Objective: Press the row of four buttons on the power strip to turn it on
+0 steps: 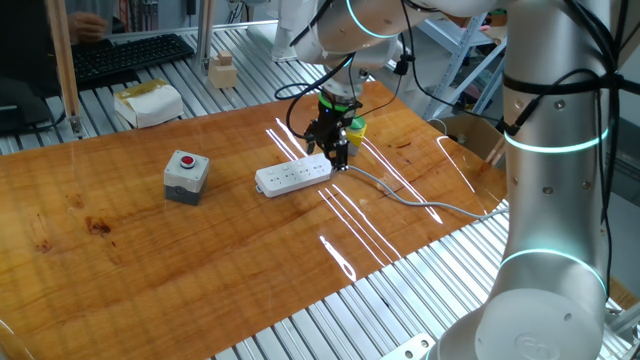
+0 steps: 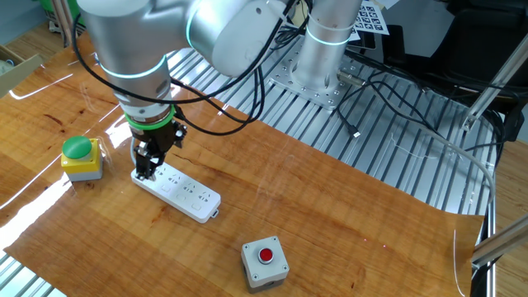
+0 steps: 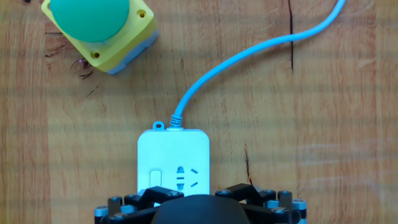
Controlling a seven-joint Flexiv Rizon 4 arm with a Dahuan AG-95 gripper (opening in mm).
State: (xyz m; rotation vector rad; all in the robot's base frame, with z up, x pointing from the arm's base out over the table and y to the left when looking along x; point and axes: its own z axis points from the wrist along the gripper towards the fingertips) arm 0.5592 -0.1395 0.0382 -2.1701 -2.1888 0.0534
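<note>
A: Power strip first. Where?

B: Lying flat on the wooden surface, roughly mid-way across, cable end directly under the tool. Well apart from the grey box with the red button. Nearer the yellow box with the green cap, but not touching it.

A: Tool open or closed?

B: Cannot tell. Fingers visible but small and dark in the fixed views, with only the dark body and parts of both fingers showing at the bottom edge of the hand view.

A: Likely trouble from here?

B: Biggest: shoving the whole strip. Light plastic, seemingly unfastened on smooth wood, so probably sliding or pivoting under a slanted or off-centre push and spoiling the aim for the other switches. Next: a tug from the grey cable, curving away off the end and likely stiff enough to swing the strip round. Smallest: landing on a socket face or between two switches rather than squarely on one.

A: And its look?

B: Long, flat, white, with rounded corners and sockets in a line along the top. In the hand view, only the cable end: one socket and, beside it toward the edge, one small rounded switch. Rest of the row of four buttons hidden beneath the tool there, and too small to make out in the fixed views.
</note>
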